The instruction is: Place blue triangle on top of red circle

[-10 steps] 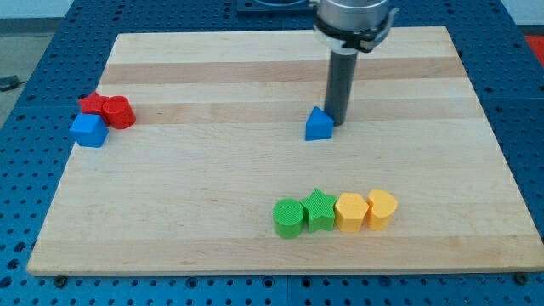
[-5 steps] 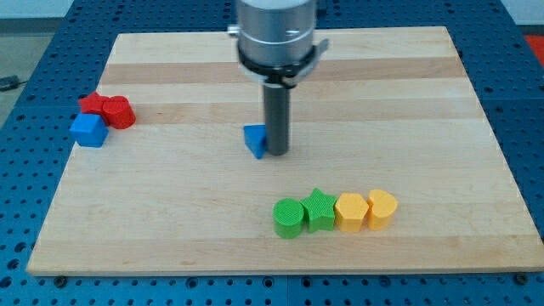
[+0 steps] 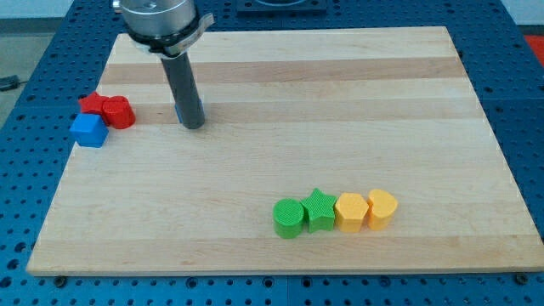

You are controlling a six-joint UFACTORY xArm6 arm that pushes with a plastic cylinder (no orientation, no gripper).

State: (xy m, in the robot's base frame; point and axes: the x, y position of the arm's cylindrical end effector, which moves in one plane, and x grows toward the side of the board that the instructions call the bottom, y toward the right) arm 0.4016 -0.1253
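My tip (image 3: pixel 192 126) stood just to the view's right of the red circle (image 3: pixel 120 112), well apart. Blue triangle? Couldn't see it, maybe behind the rod. No hand here, nothing held.

Arm, upper left of frame: silver-grey metal cylinder, darker grooved collar beneath with small side tabs. Below it a straight dark grey rod, smooth, faint sheen; my tip (image 3: pixel 193 126) rounded, matte.

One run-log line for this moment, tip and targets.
my tip: view's right of red circle block, apart | blue triangle: not visible, perhaps hidden behind rod
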